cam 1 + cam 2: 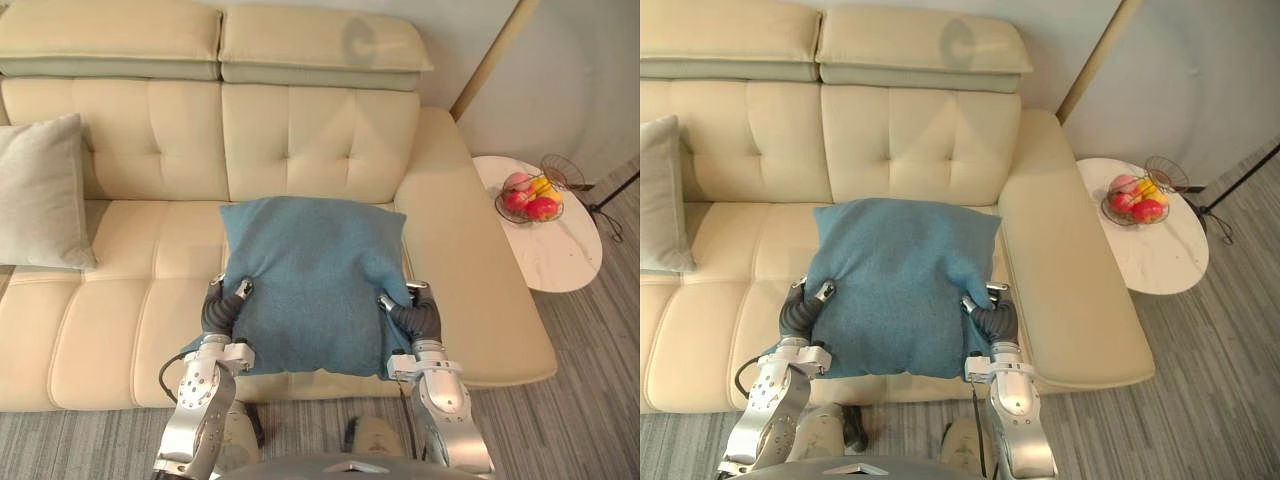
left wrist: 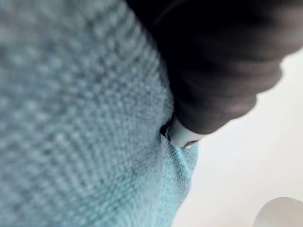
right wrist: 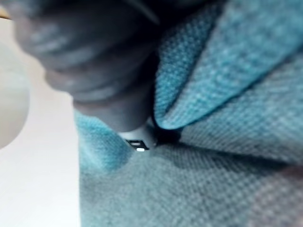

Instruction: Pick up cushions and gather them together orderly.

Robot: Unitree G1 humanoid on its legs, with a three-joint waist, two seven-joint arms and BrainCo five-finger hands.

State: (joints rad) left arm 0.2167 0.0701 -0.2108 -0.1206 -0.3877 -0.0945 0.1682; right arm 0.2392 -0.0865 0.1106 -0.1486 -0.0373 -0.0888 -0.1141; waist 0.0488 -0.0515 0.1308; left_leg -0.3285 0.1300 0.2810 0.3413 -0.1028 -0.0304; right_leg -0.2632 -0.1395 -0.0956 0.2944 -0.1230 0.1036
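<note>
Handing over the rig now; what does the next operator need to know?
Left hand: pinches the blue cushion by its left edge.
Right hand: pinches its right edge.
The cushion is held over the front of the sofa seat.
The grey cushion leans at the sofa's left end, apart.
Done: blue cushion grasped.
Left: set it neatly beside the grey one.

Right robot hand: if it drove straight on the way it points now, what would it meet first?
The blue cushion itself: the right robot hand already grips its edge. Past that, probably the sofa backrest, though depth is unclear.
</note>
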